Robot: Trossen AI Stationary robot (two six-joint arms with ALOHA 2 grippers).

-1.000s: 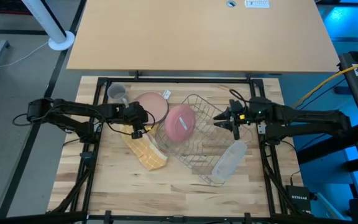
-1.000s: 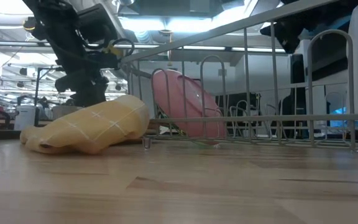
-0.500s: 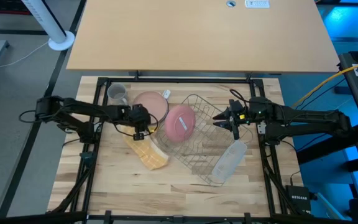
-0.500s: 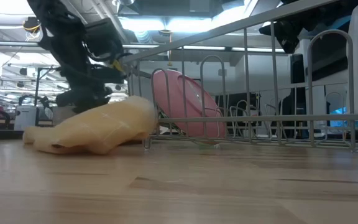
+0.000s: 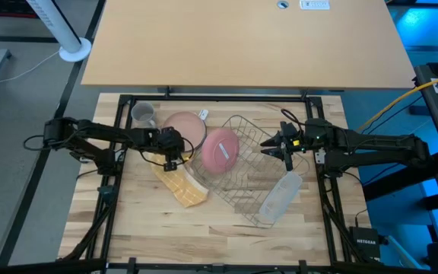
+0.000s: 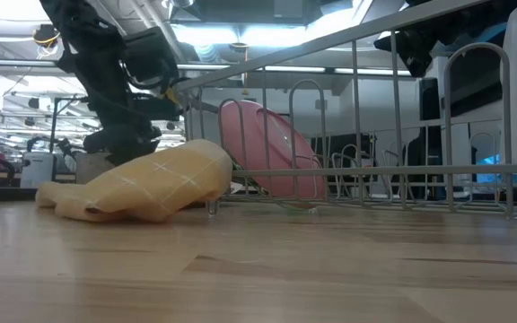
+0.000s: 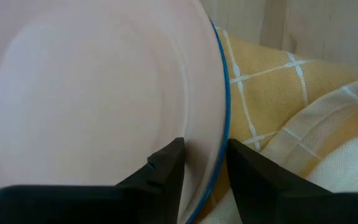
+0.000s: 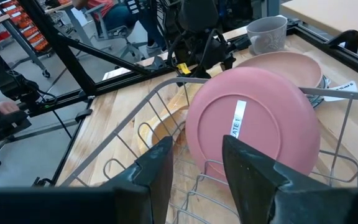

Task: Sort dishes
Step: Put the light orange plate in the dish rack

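A pale pink plate (image 5: pixel 185 129) with a thin blue edge lies on the table at the far left, its near edge against the yellow checked cloth (image 5: pixel 178 184). My left gripper (image 7: pixel 205 146) comes down at that near edge and is closing on the rim. A deeper pink plate (image 5: pixel 220 148) stands tilted in the wire rack (image 5: pixel 249 179). Behind the left arm a small grey mug (image 5: pixel 143 114) stands upright. My right gripper (image 8: pixel 197 165) hangs open above the rack's right side, nothing between its fingers. My left gripper straddles the pale plate's rim (image 7: pixel 221 134) at its near edge. One finger (image 7: pixel 166 171) lies over the plate's inner face and the other (image 7: pixel 253 177) stands outside, next to the cloth. The fingers slant down from the table's left. The plate lies on the table.
A clear oblong plastic tray (image 5: pixel 280 195) lies at the rack's near right corner. The rack's wires (image 6: pixel 357 108) rise between both arms. Bare wood (image 5: pixel 150 228) shows along the table's near edge.
My left gripper has sunk toward the pale plate's near edge. The yellow cloth has been pushed toward the rack, and its hump sits closer to the wires than before.
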